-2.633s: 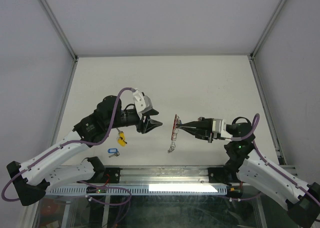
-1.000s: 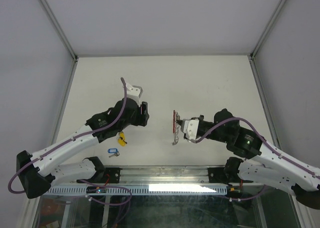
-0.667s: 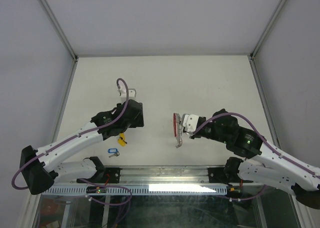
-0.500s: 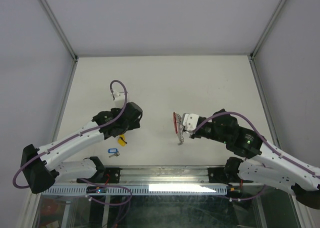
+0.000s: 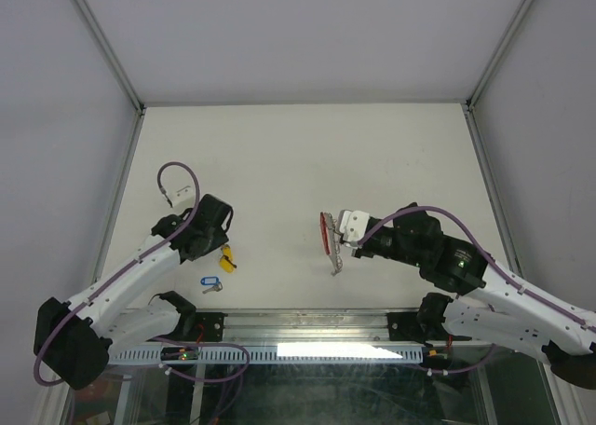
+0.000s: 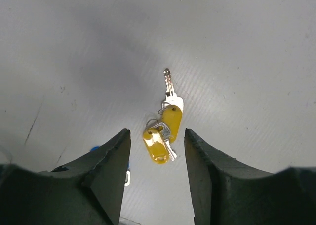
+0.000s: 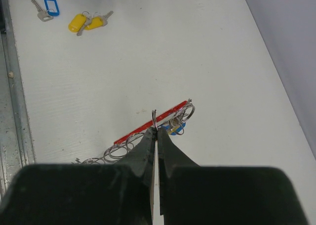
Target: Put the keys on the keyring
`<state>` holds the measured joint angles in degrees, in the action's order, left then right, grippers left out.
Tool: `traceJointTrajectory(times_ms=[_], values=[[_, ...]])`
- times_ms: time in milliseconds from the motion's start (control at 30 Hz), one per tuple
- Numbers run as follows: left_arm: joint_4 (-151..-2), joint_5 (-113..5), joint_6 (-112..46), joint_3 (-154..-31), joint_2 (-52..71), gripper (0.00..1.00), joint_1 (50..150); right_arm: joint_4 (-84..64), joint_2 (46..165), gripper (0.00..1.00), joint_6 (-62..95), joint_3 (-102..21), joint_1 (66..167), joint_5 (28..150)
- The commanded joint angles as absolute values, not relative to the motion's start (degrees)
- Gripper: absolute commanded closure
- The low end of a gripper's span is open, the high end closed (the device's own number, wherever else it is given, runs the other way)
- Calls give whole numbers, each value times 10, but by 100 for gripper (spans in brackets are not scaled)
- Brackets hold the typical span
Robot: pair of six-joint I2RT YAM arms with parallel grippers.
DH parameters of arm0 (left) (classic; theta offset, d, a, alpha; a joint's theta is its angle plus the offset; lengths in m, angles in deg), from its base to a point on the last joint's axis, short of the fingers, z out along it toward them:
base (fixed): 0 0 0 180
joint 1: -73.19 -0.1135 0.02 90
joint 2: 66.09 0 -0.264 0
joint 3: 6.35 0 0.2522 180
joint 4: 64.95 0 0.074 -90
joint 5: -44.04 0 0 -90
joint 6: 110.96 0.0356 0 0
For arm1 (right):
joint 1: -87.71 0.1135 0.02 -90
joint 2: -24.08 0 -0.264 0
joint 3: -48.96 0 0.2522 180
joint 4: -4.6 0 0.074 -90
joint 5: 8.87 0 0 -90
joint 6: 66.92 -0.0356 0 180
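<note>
Two yellow-tagged keys (image 6: 163, 131) lie together on the white table, straight below my left gripper (image 6: 157, 136), which is open with nothing between its fingers. They also show in the overhead view as the yellow keys (image 5: 226, 255), with a blue-tagged key (image 5: 210, 283) nearer the front edge. My right gripper (image 7: 155, 129) is shut on one silver ring of the keyring (image 7: 148, 122), a red band with a row of rings. A small blue tag (image 7: 177, 129) hangs at the band's far end. Overhead, the keyring (image 5: 327, 234) hangs tilted at table centre.
The metal rail (image 5: 307, 327) runs along the near table edge behind both arm bases. Grey walls and frame posts (image 5: 107, 52) enclose the table on three sides. The blue-tagged key (image 7: 49, 5) and yellow keys (image 7: 88, 21) lie far left in the right wrist view.
My left arm has pulled back from the table centre to the left and now hangs over the yellow keys. The right gripper has kept its hold on the keyring, coming lower and turning.
</note>
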<state>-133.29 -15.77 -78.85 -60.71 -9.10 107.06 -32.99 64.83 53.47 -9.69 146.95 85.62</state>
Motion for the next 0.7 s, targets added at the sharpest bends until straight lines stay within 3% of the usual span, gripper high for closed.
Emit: traceJointTrajectory(times_ms=[0, 667], values=[[-1278, -196, -734, -602, -91, 51, 1040, -287, 644, 100, 525, -101, 1473, 866], [-1136, -300, -617, -543, -1, 50, 972, -287, 663, 100, 516, -105, 1473, 891]])
